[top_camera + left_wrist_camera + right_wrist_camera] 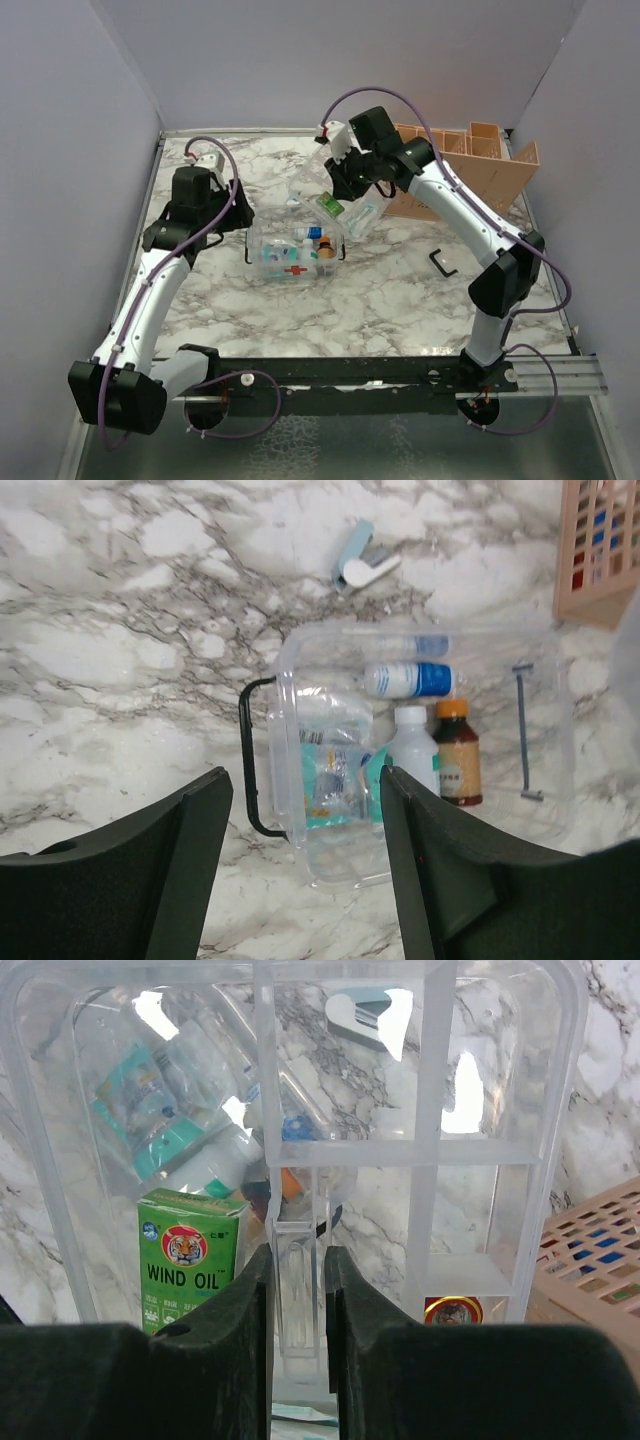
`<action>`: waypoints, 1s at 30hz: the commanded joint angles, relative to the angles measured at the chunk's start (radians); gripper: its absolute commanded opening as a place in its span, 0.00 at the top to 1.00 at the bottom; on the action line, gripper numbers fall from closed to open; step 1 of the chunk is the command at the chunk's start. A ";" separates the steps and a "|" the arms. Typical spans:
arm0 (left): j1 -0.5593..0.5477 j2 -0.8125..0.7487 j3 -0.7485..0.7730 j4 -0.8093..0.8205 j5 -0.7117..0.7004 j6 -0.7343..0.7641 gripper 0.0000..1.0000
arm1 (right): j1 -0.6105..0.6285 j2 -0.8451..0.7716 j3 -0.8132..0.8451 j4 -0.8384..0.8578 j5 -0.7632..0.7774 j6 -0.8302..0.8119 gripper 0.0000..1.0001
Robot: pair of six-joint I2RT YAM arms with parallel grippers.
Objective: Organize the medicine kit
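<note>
We see a glossy marble-look counter [400, 290], a clear, smooth plastic medicine kit [555, 750] and a matt peach plastic organizer [500, 180].

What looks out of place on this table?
A black U-shaped piece, like a loose handle, lies alone on the table to the right of the medicine kit. A small blue-and-white item sits outside the kit too. The right gripper holds the clear divided tray tilted, off the kit.
</note>
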 commanded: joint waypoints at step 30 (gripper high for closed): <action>0.324 0.117 0.252 -0.170 0.050 -0.192 0.36 | 0.192 0.372 0.361 -0.224 -0.043 -0.385 0.99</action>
